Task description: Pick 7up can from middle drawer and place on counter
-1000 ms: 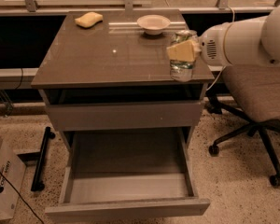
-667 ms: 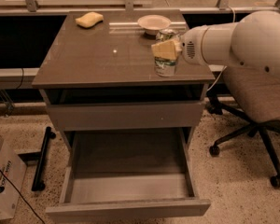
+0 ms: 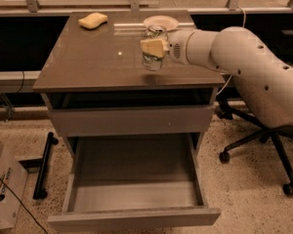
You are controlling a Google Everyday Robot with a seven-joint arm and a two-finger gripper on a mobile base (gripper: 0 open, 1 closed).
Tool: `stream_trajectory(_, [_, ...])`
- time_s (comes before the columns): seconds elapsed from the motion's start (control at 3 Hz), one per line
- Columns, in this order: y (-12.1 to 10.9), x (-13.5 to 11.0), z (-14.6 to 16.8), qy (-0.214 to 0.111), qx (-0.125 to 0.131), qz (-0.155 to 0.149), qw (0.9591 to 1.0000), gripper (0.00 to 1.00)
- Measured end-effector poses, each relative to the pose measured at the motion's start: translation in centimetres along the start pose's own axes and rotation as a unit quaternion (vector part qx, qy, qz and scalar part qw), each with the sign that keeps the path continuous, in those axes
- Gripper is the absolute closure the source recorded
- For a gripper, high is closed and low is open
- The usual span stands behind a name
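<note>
My gripper reaches in from the right over the counter and is letting go of the 7up can, a silvery can with green markings and a shiny top. The can is upright, at or just above the counter's surface, right of centre. The yellowish fingers cover the can's upper side. The middle drawer below is pulled fully open and its grey floor is bare.
A white bowl stands at the counter's back right, just behind the can. A yellow sponge lies at the back left. An office chair stands right of the cabinet. A cardboard box sits on the floor at left.
My gripper has carried the can leftward over the counter, from near the right edge toward the middle.
</note>
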State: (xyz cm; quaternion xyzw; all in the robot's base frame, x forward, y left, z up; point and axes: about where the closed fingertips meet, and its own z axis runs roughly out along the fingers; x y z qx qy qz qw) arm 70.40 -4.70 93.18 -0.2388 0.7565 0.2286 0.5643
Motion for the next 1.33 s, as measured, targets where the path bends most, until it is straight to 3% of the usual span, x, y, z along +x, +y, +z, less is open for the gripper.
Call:
stream_trajectory(0.33, [-1.85, 0.02, 3.56, -0.033, -0.02, -0.018, 0.9991, 0.27])
stream_trajectory(0.67, [-1.55, 0.04, 3.55, -0.031, -0.021, -0.017, 0.9992, 0.04])
stream_trajectory(1.33, [-1.48, 0.05, 3.61, -0.031, -0.021, -0.017, 0.9991, 0.0])
